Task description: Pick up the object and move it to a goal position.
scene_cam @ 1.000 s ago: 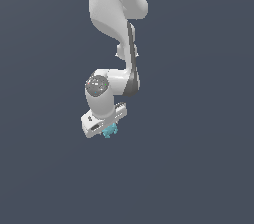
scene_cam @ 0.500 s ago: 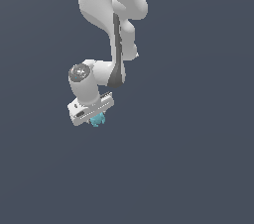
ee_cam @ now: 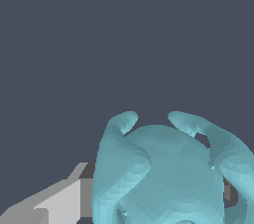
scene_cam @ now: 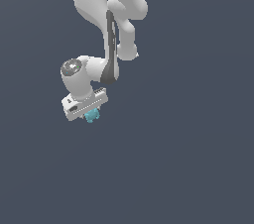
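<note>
Fingers of the white gripper [scene_cam: 90, 114] are pressed together on the little turquoise object [scene_cam: 91, 115]. That lumpy blob [ee_cam: 168, 173] sits right under the hand, on the exterior view's left, with plain dark grey all around.

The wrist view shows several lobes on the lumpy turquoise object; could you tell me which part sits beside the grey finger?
The lumpy turquoise object touches the grey finger along its broad lower body, not its two curled upper lobes.

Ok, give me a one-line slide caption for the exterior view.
Panda arm's hand gripping the small turquoise object above a plain dark grey background.
</note>
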`<state>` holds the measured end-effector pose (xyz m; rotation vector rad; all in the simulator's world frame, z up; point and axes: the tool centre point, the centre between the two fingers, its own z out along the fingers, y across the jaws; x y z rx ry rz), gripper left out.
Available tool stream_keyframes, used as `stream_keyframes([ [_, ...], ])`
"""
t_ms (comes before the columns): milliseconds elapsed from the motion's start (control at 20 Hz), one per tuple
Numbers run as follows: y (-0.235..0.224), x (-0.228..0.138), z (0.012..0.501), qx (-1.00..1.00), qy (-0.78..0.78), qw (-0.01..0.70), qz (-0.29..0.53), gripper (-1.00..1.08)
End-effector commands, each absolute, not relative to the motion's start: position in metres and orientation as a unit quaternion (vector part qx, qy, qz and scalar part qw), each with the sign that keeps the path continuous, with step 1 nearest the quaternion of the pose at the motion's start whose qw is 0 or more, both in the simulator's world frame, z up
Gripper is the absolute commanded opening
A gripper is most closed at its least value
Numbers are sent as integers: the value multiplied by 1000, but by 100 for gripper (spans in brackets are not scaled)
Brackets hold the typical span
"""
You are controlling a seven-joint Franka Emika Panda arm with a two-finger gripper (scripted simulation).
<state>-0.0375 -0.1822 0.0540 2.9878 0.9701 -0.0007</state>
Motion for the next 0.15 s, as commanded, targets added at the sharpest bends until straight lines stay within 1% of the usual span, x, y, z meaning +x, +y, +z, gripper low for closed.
stream_keyframes([
  [0, -181, -36, 54, 951, 310, 0, 0, -100],
  [100, -180, -35, 54, 951, 310, 0, 0, -100],
])
